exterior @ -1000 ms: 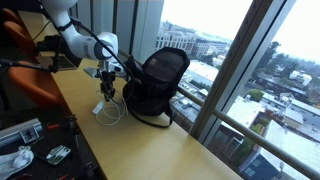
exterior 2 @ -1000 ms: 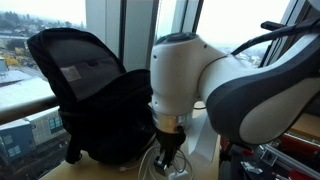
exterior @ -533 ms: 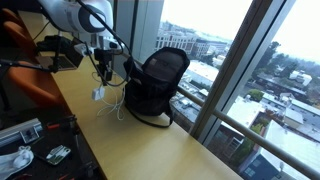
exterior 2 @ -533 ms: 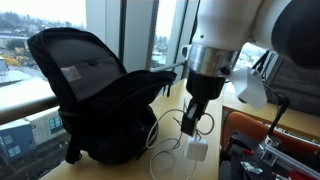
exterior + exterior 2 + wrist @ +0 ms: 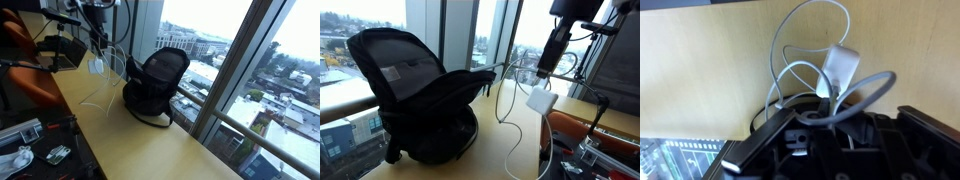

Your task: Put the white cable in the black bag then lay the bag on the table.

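The black bag [image 5: 153,84] stands upright on the table [image 5: 150,140] by the window; it also shows in an exterior view [image 5: 415,105]. My gripper [image 5: 98,38] is high above the table, left of the bag, shut on the white cable [image 5: 104,85], which hangs down in loose loops with its white plug [image 5: 96,65] dangling. In an exterior view the gripper [image 5: 549,66] holds the cable [image 5: 506,100] and plug [image 5: 540,101] right of the bag. In the wrist view the cable [image 5: 800,60] and plug [image 5: 843,66] hang over the tabletop [image 5: 700,70].
An orange chair [image 5: 30,75] and clutter with tools [image 5: 30,140] sit along the table's near side. Large windows [image 5: 230,60] run behind the bag. The orange chair lies to the right.
My gripper has risen well above the table with the cable, lifting the plug and most of the loops off the surface. The bag has not moved.
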Controlling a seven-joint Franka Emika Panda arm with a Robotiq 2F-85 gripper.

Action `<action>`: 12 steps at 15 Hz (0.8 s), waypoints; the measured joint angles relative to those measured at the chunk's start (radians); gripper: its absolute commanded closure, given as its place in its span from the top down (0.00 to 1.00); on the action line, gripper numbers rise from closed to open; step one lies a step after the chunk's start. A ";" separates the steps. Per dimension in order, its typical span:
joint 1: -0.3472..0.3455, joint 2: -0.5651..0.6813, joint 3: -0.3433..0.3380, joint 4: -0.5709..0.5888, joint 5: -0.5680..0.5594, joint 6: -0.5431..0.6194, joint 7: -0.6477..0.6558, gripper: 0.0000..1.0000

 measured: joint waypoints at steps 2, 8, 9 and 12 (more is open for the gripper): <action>-0.021 -0.059 0.015 0.068 0.003 -0.081 -0.038 0.02; -0.069 -0.056 0.043 0.385 0.001 -0.283 -0.148 0.02; -0.074 -0.039 0.044 0.440 -0.002 -0.306 -0.170 0.02; -0.085 0.019 0.046 0.602 -0.026 -0.375 -0.230 0.02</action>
